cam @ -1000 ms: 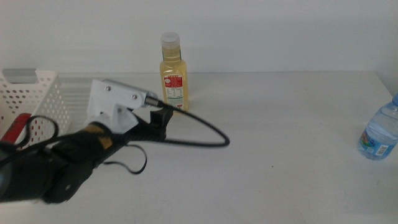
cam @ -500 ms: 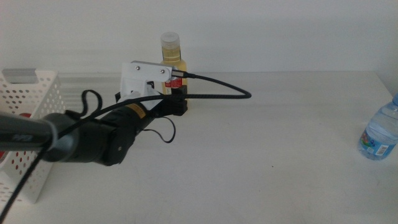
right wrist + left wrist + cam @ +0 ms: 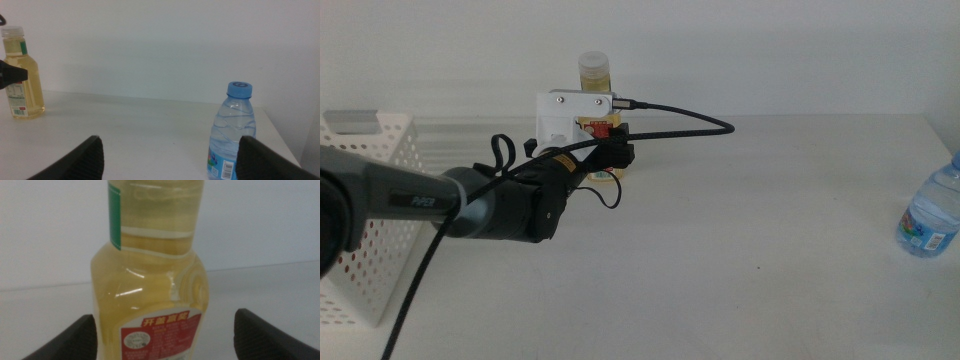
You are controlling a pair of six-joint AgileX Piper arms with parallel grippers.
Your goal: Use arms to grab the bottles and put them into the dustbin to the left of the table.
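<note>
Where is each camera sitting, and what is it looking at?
Middle view: above the table, looking forward and down; the left arm reaches from the left to the yellow bottle.
Left wrist view: on the left arm, close to the yellow bottle between the open left gripper.
Right wrist view: on the waiting right arm, open right gripper facing the water bottle.
Shared: all three see the yellow bottle.

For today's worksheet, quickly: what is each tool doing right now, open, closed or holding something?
Left tool: open, jaws either side of the yellow bottle, not yet closed on it.
Right tool: open, empty, waiting apart from the water bottle.
</note>
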